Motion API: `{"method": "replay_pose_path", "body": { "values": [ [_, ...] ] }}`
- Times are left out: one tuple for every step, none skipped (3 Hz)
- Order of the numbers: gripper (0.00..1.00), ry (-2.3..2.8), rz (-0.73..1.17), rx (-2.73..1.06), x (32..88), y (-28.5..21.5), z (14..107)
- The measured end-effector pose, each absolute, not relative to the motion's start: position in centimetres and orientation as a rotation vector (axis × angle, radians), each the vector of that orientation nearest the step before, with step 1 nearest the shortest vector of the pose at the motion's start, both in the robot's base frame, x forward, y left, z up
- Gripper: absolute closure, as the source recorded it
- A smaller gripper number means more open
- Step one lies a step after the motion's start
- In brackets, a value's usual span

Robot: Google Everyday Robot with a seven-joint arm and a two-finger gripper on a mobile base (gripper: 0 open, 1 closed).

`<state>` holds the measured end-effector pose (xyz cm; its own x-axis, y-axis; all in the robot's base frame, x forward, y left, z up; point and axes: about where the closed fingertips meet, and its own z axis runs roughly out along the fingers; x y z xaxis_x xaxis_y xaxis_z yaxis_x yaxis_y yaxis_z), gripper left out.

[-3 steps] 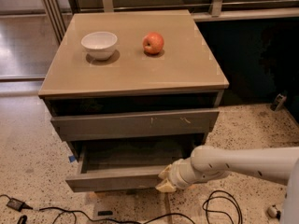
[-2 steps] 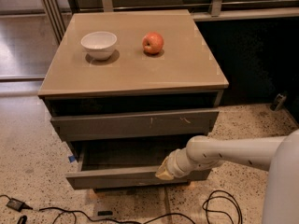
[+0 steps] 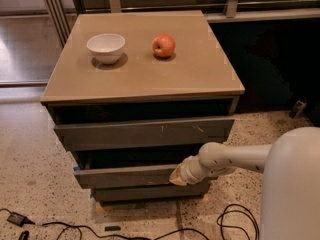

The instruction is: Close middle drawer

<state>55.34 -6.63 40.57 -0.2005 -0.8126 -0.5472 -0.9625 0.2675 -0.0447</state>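
Gripper is seen low at the front of the cabinet, at the end of a pale arm that reaches in from the right. Its tan tip is pressed against the front panel of the middle drawer, towards the panel's right end. The gripper is clenched.

The middle drawer is found second from the top, its plain grey-brown front lying just left of the gripper and touching it. A dark gap is seen above the panel. It is set below the upper drawer front, which is marked by pale scratches, and above the narrower bottom drawer front.

On the cabinet top a white bowl and a red apple are placed apart. Black cables are strewn on the speckled floor.
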Motion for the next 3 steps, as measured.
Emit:
{"method": "replay_pose_path", "body": {
  "values": [
    [0.82, 2.086, 0.435, -1.585, 55.78, -6.67, 39.58],
    [0.59, 2.086, 0.435, -1.585, 55.78, -6.66, 39.58],
    [0.36, 2.086, 0.435, -1.585, 55.78, -6.66, 39.58]
  ]
}}
